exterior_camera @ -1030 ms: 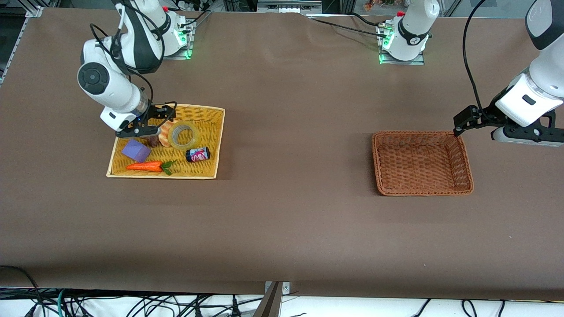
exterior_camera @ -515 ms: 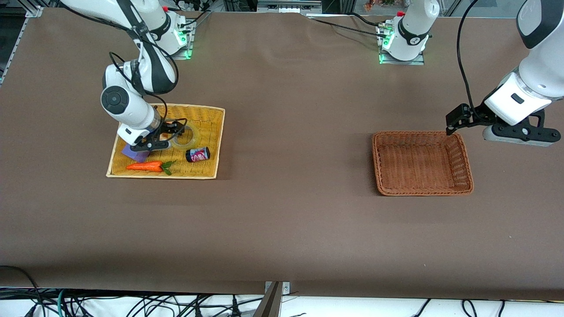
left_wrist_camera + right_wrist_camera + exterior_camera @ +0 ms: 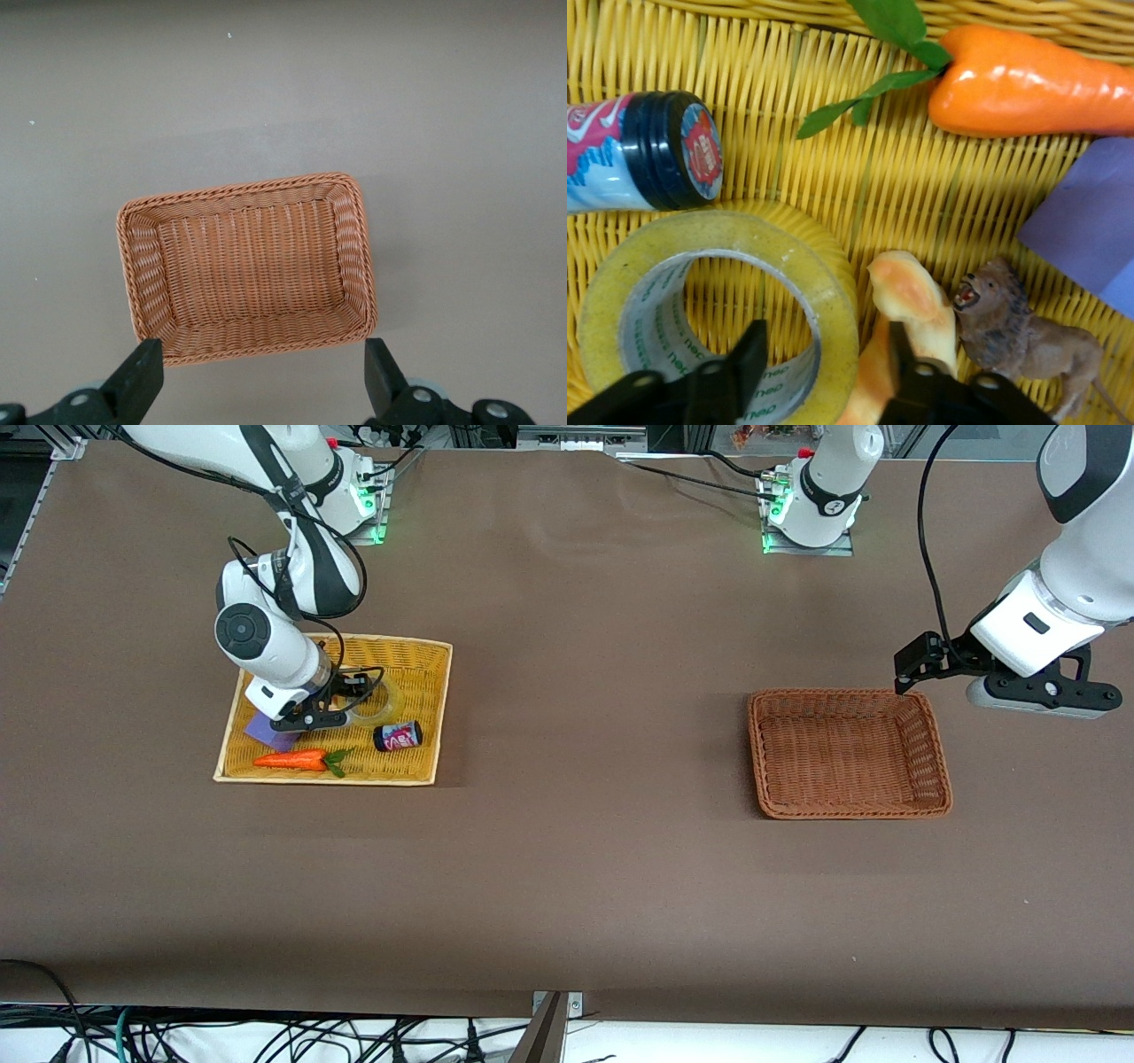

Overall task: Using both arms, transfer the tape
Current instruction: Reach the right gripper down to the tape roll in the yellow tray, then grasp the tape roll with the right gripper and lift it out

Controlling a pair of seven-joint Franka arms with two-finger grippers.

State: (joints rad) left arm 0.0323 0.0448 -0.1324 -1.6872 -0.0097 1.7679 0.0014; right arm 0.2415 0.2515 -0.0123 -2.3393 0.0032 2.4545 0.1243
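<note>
The tape [image 3: 379,700] [image 3: 700,232], a yellowish ring with a grey core, lies flat in the yellow wicker tray [image 3: 440,717]. My right gripper [image 3: 351,696] [image 3: 824,347] is down in the tray astride the ring's wall. One finger [image 3: 744,354] is inside the hole and the other is outside, between the tape and the croissant toy [image 3: 908,297]. A gap shows on each side of the wall, so the jaws are open. My left gripper [image 3: 905,677] [image 3: 261,376] hangs open and empty over the table by the brown basket [image 3: 849,808] [image 3: 248,184].
The tray also holds a small dark can [image 3: 397,736] [image 3: 642,150], a toy carrot [image 3: 291,760] [image 3: 1028,80], a purple block [image 3: 262,732] [image 3: 1099,221] and a lion figure [image 3: 1019,328]. These things crowd the tape. The brown basket is empty.
My right gripper came down onto the tape, and its fingers have drawn closer together. My left gripper shifted a little toward the brown basket's corner.
</note>
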